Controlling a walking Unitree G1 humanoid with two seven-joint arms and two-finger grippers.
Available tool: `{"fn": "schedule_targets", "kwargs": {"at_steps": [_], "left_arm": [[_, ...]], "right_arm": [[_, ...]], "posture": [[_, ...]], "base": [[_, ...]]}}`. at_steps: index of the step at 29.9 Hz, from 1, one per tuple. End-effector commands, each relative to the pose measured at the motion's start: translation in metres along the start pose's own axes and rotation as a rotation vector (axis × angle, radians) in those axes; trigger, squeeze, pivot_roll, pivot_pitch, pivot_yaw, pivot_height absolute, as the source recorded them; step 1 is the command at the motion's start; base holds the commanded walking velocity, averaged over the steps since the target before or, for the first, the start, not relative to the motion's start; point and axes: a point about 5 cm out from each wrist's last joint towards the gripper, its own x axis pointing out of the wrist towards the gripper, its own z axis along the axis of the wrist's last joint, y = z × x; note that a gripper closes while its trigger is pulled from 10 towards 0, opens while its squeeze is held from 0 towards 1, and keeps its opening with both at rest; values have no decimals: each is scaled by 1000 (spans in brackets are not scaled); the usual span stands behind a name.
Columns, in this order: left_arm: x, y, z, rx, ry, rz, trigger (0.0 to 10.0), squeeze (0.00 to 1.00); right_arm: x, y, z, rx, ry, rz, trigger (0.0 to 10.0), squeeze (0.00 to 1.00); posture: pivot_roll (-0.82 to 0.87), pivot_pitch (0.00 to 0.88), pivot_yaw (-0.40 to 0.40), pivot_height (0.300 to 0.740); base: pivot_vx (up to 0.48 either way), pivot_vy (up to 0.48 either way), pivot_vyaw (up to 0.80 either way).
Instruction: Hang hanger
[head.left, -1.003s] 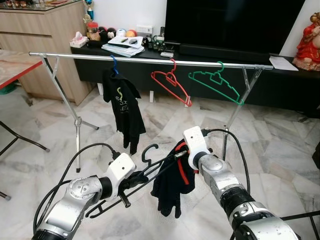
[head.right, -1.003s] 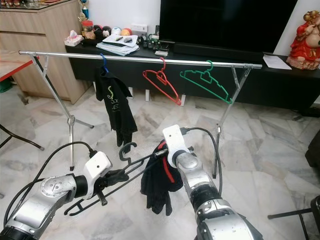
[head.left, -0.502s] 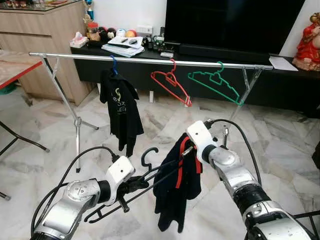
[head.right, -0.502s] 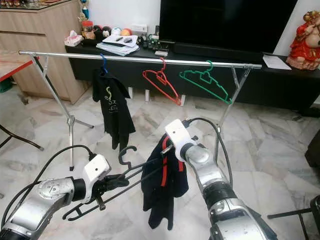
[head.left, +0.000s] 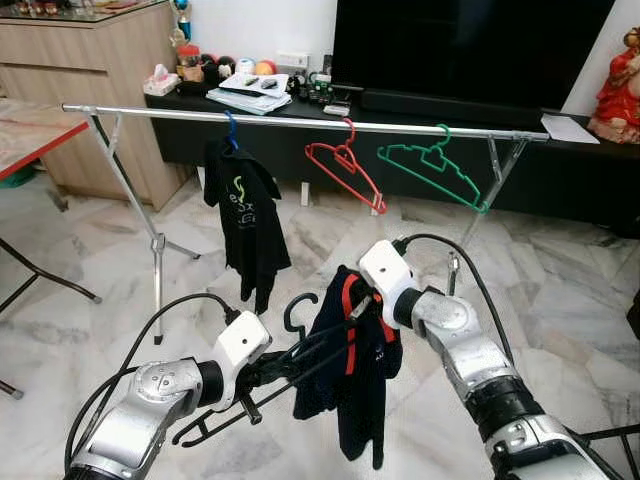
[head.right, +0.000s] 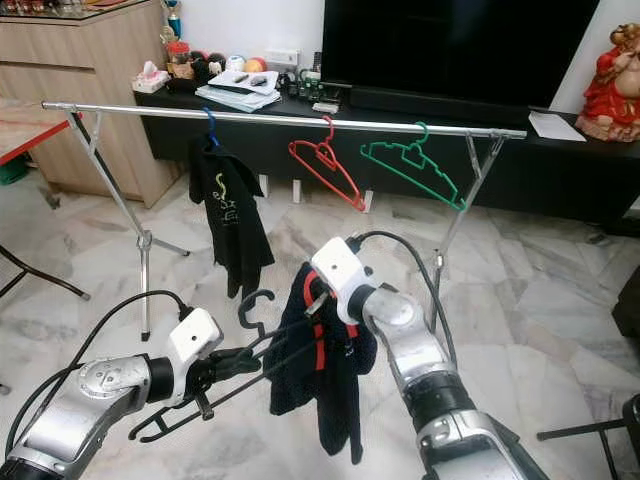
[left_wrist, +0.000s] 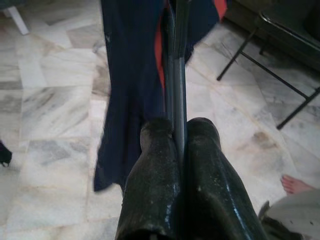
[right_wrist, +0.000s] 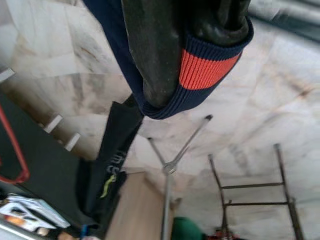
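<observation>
My left gripper (head.left: 274, 368) is low in front of me, shut on the upper part of a black hanger (head.left: 300, 340) whose hook (head.left: 298, 304) points up. In the left wrist view its fingers (left_wrist: 156, 170) clamp that part. A navy garment with red stripes (head.left: 352, 395) hangs behind the hanger's right arm. My right gripper (head.left: 364, 303) grips its collar; in the right wrist view the red-striped edge (right_wrist: 207, 67) wraps around the fingers (right_wrist: 150, 55). Behind runs the silver rail (head.left: 300, 120), carrying a black shirt (head.left: 245, 215), a red hanger (head.left: 345, 170) and a green hanger (head.left: 435, 165).
A black TV console (head.left: 560, 170) with clutter runs behind the rail. A wooden cabinet (head.left: 90, 80) and a red-edged table (head.left: 30, 135) are at the left. The rail's legs (head.left: 155, 250) stand on marble floor. A person's bare foot (left_wrist: 295, 184) is in the left wrist view.
My right gripper has moved left toward the hanger's hook, drawing the navy garment along with it. The garment now hangs longer. The left gripper has held still.
</observation>
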Motion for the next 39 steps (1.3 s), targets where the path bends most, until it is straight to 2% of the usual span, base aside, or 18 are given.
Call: {"fn": "schedule_targets", "kwargs": {"at_steps": [1, 5, 6, 7, 10, 12, 13, 14, 15, 16, 18, 21, 24, 30, 33, 35, 36, 39], "left_arm": [[1, 1, 7, 1, -53, 10, 10000, 0], [3, 0, 7, -3, -62, 11, 10000, 0], [4, 0, 8, -1, -66, 19, 10000, 0], [4, 0, 8, -1, -66, 19, 10000, 0], [4, 2, 8, -2, -79, 42, 10000, 0], [4, 2, 8, -3, -81, 44, 10000, 0], [4, 3, 8, -7, -82, 45, 10000, 0], [4, 3, 8, -7, -82, 45, 10000, 0], [4, 3, 8, -10, -82, 46, 10000, 0], [4, 3, 8, -10, -82, 46, 10000, 0], [4, 2, 7, -20, -82, 37, 10000, 0], [5, 1, 7, -24, -82, 32, 10000, 0], [5, -2, 5, -34, -78, 12, 10000, 0], [6, 0, 4, -35, -77, 29, 10000, 0], [7, -1, 4, -43, -77, 20, 10000, 0], [7, -2, 4, -44, -78, 20, 10000, 0], [8, -1, 4, -45, -79, 23, 10000, 0], [8, -1, 3, -46, -80, 30, 10000, 0]], "right_arm": [[-3, 1, -2, -18, 13, 22, 10000, 0], [-6, -1, -14, -49, 80, 5, 10000, 0], [-9, -7, -20, -74, 127, -51, 10000, 0], [-9, -7, -20, -74, 127, -51, 10000, 0], [-20, -34, -28, -174, 224, -259, 10000, 0], [-22, -37, -25, -163, 205, -279, 10000, 0], [-20, -34, -12, -96, 87, -230, 10000, 0], [-20, -34, -12, -96, 87, -230, 10000, 0], [-18, -26, -3, -68, 9, -159, 10000, 0], [-18, -26, -3, -68, 9, -159, 10000, 0], [-16, -10, 8, -52, -66, -17, 10000, 0], [-17, -7, 10, -63, -76, 8, 10000, 0], [-18, -4, 14, -115, -103, 58, 10000, 0], [-21, 7, 25, -113, -143, 151, 10000, 0], [-23, 19, 34, -89, -200, 228, 10000, 0], [-25, 27, 35, -107, -211, 288, 10000, 0], [-28, 37, 35, -133, -215, 350, 10000, 0], [-30, 43, 36, -137, -218, 380, 10000, 0]], "posture": [[148, 22, -42, 740], [145, 22, -41, 740], [144, 24, -40, 740], [144, 24, -40, 740], [141, 24, -39, 740], [141, 24, -39, 740], [141, 24, -37, 740], [141, 24, -37, 740], [140, 24, -37, 740], [140, 24, -37, 740], [140, 26, -37, 740], [140, 27, -36, 740], [139, 27, -35, 740], [137, 28, -36, 740], [135, 29, -34, 740], [132, 30, -34, 740], [132, 30, -34, 740], [132, 32, -35, 740]], "base": [[0, 0, 0], [0, 0, 0], [0, 0, 0], [0, 0, 0], [0, 0, 0], [0, 0, 0], [0, 0, 0], [0, 0, 0], [0, 0, 0], [0, 0, 0], [0, 0, 0], [0, 0, 0], [0, 0, 0], [0, 0, 0], [0, 0, 0], [0, 0, 0], [0, 0, 0], [0, 0, 0]]}}
